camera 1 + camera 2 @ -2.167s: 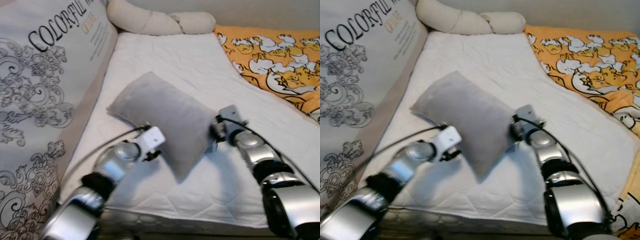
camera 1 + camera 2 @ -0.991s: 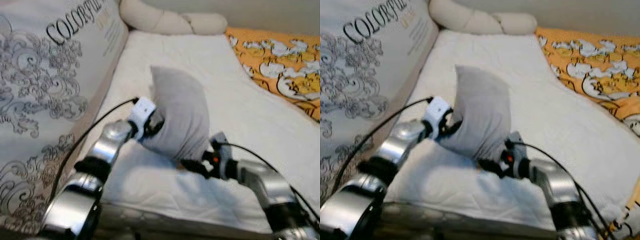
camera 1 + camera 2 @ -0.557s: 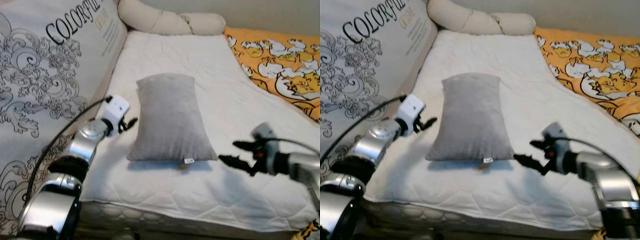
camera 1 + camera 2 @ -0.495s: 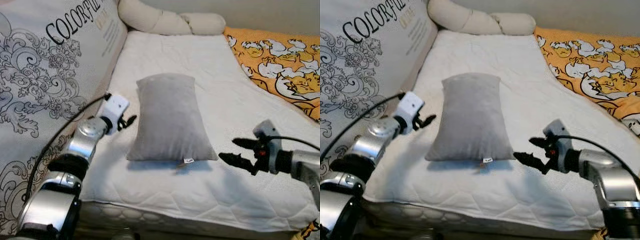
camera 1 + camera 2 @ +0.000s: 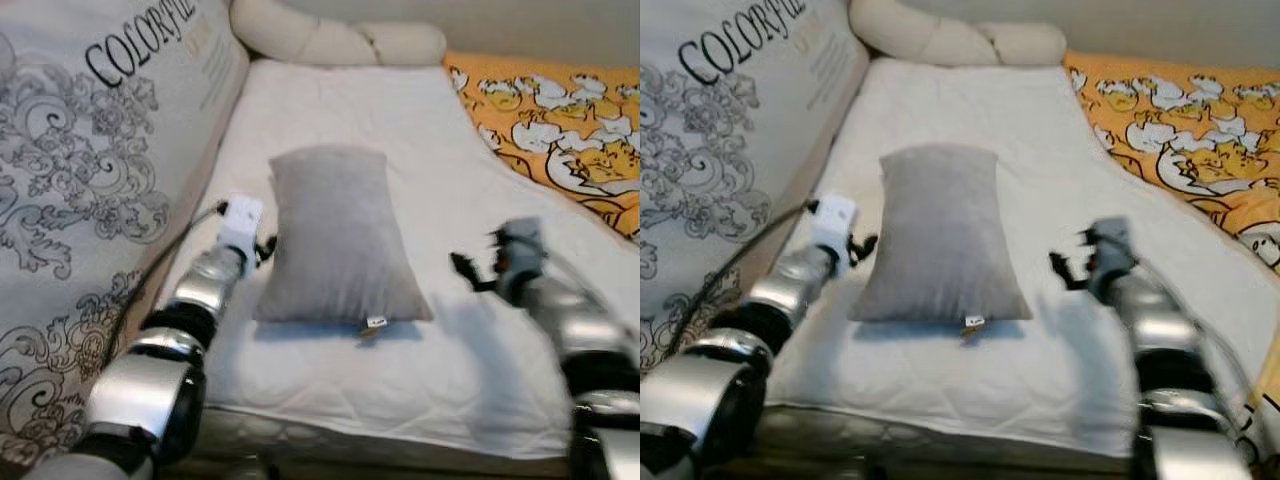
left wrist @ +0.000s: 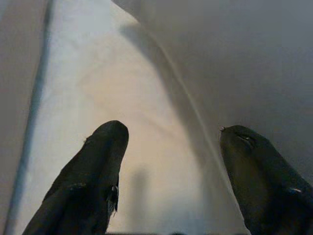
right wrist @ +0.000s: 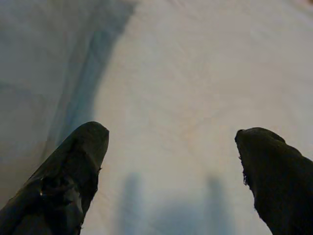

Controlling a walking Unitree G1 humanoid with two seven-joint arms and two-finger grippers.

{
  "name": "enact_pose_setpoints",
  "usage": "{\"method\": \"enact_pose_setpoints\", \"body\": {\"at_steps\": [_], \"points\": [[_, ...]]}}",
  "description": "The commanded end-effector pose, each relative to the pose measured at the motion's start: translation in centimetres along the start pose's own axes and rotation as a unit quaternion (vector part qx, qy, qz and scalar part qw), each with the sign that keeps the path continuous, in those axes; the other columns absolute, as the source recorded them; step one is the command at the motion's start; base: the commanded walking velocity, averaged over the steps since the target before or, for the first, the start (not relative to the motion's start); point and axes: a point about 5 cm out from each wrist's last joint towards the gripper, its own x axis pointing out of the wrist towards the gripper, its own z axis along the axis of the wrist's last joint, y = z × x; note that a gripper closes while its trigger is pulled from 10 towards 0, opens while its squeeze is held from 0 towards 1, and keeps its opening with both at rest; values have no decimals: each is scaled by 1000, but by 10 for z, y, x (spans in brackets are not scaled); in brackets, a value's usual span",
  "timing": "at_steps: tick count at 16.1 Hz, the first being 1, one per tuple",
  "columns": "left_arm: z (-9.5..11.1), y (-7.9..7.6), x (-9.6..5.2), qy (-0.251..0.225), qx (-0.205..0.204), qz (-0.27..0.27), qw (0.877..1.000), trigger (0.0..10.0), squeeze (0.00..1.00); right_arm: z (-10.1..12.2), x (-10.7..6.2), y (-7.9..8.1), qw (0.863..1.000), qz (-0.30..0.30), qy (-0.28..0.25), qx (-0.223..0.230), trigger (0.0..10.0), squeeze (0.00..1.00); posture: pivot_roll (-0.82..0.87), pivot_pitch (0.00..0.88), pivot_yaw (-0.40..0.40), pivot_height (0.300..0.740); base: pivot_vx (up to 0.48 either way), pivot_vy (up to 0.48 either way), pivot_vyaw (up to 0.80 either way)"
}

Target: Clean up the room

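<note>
A grey pillow lies flat in the middle of the white mattress, its short end with a small tag towards me. My left gripper is open at the pillow's left edge, low over the sheet; in the left wrist view the pillow lies just past one fingertip. My right gripper, blurred, is open a short way off the pillow's right side. The right wrist view shows bare sheet between the spread fingers.
A tall patterned cushion with "COLORFUL" lettering leans along the bed's left side. A cream bolster lies at the head. An orange cartoon-print blanket covers the right. The mattress's front edge is close to me.
The pillow, earlier held up between both grippers, now lies flat and released. Since half a second ago the left gripper has closed in on its left edge and the right gripper has moved farther up the bed.
</note>
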Motion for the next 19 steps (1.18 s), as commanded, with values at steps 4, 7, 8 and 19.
{"method": "enact_pose_setpoints", "body": {"at_steps": [4, 7, 8, 19], "points": [[-17, -39, 1, 32, 15, -59, 998, 10000, 0, -18, 16, 36, 1000, 10, 23, -18, 10000, 0, 12, 0, -19, 740, 0, 0, 0], [-18, -58, -1, 24, 0, -140, 990, 10000, 0, -34, 19, 68, 992, 113, 45, -20, 10000, 0, 20, 0, -22, 740, 0, 0, 0], [-15, -60, -2, 12, -8, -168, 986, 10000, 0, -36, 17, 73, 987, 154, 49, -11, 10000, 0, 18, 0, -20, 740, 0, 0, 0], [11, -41, -83, -103, 50, -468, 876, 10000, 0, -23, -66, 47, 928, 372, 23, -17, 10000, 0, 19, 0, -19, 740, 0, 0, 0]]}}
